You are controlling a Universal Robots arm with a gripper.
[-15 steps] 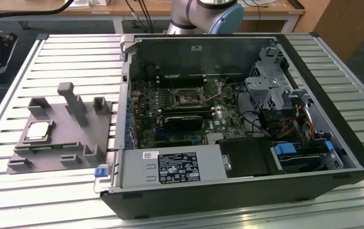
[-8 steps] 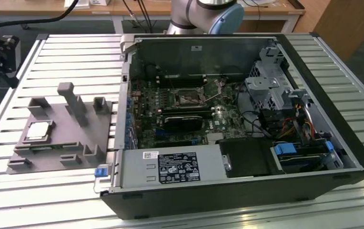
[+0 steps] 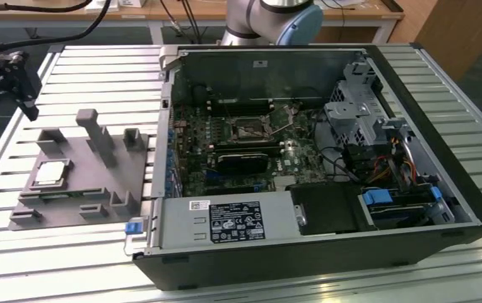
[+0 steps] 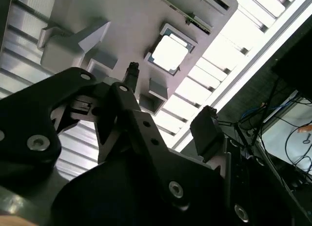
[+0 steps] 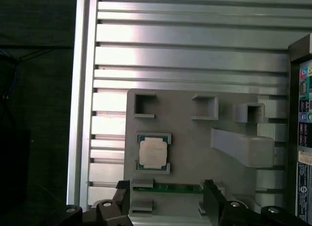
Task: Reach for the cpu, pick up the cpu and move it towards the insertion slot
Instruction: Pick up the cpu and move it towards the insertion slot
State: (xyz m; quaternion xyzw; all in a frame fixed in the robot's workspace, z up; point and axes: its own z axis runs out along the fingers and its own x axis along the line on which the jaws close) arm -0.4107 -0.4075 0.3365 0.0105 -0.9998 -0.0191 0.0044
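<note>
far left in the exterior view, the tool [image 3: 24,95] hangs over the edge of the slatted table [image 3: 98,69] with nothing in it. in the first wrist view its fingers [image 5: 210,199] stand wide apart and bare fixture shows between them, so i'd call it spread wide and empty.

the cpu [image 3: 50,173] lies flat in its square pocket on the grey fixture [image 3: 77,196], and nothing is touching it. from the tool it sits at roughly 5 to 6 o'clock in the exterior view, near but clearly apart. that offset is what matters here imo. the chip is square, so there's no real long axis. its edges run parallel with the fixture's, and in the first wrist view the line between the fingers looks squared up with one pair of those edges. looks like the reach isn't finished yet.

further right is the open pc case [image 3: 250,271]. the insertion slot [image 3: 245,129] is on the board inside, about 2 to 3 o'clock from the cpu and well apart from it.
</note>
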